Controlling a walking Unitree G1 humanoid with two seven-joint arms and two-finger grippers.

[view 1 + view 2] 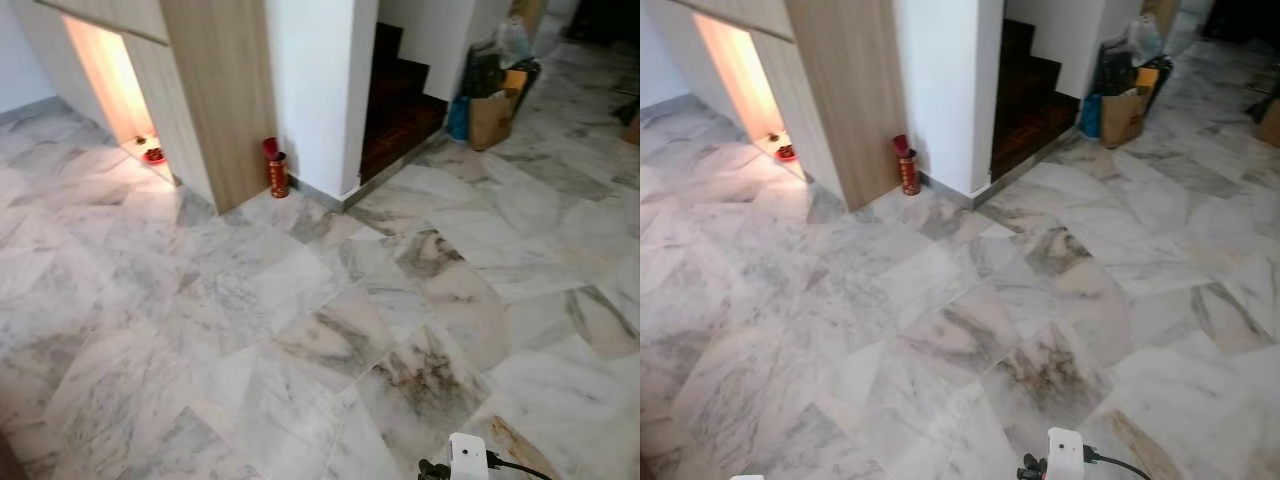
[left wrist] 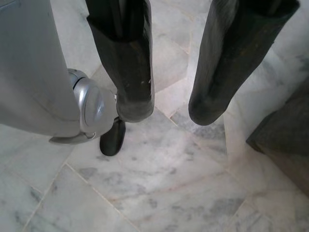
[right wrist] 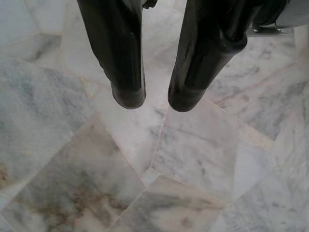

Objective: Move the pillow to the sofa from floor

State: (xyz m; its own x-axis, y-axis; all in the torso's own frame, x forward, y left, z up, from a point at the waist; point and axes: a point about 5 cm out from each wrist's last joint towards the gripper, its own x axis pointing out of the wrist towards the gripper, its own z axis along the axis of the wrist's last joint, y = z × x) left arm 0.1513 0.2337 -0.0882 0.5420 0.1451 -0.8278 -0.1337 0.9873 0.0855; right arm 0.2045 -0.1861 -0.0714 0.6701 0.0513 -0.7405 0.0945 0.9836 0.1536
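Underfoot, a floor [image 1: 300, 300] of polished marble, pale grey with brownish veins, cut into irregular angled slabs with thin seams. At the back, a wood-grain panel [image 1: 215, 90], matte and flat, beside a lit niche [image 1: 110, 80] glowing warm orange, with a small red dish [image 1: 153, 155] on its ledge. Against the foot of the smooth white wall [image 1: 315, 80], a red cylindrical tin [image 1: 278, 174] standing upright, with something red sticking out of its top. Right of the wall, dark steps [image 1: 400, 100] rising into shadow. Farther right, a brown paper bag [image 1: 490, 118] among dark bundles and a blue item, too blurred to name.

No pillow or sofa to be made out anywhere on this stretch of floor.

Hanging low over the marble, left gripper [image 2: 166, 108]: two long, matte black, round-tipped fingers [image 2: 135, 92] set well apart, holding nothing, next to a silver leg joint [image 2: 91, 108] and a black foot tip. Likewise over bare slabs, right gripper [image 3: 157, 99]: glossy black fingers [image 3: 123, 72] with a narrow gap between the tips, nothing gripped.

At the lower edge of the head views, a small white boxy part [image 1: 467, 458] with a black cable.
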